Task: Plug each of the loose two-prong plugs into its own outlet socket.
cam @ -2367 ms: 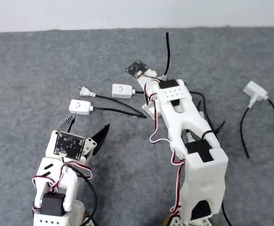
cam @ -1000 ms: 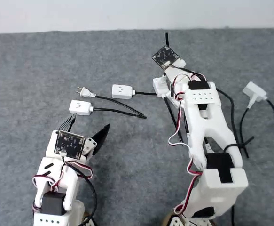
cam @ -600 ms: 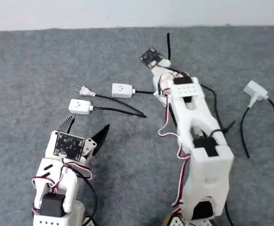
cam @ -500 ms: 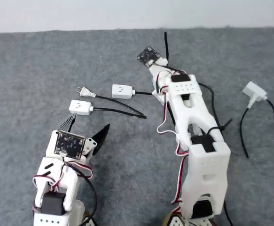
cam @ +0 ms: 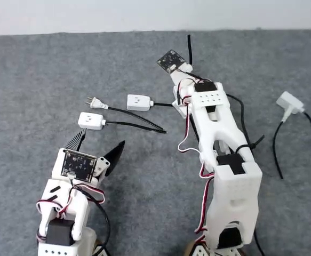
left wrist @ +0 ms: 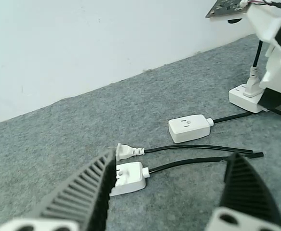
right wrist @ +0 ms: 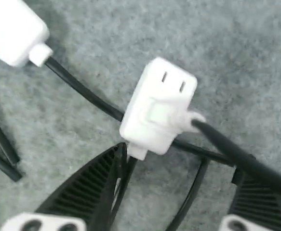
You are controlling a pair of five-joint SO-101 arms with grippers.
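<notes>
Grey carpet (cam: 32, 74) (short-piled) under plain white wall (cam: 144, 15)

High overhead, wrist views low, sharing socket (cam: 138, 102)

White arms (cam: 219, 128), black servos (cam: 207, 87), red-white wire bundles (cam: 187, 143), dark circuit boards (cam: 79, 164), black ribbed pincer fingers (left wrist: 85, 192).

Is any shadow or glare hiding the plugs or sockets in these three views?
High view: even light, faint shadows, loose plug plain on the grey carpet. Left wrist view: bright wall, no glare on the nearest socket; soft shadow beneath it. Right wrist view: white socket block is bright, yet its two slots read clearly.
</notes>
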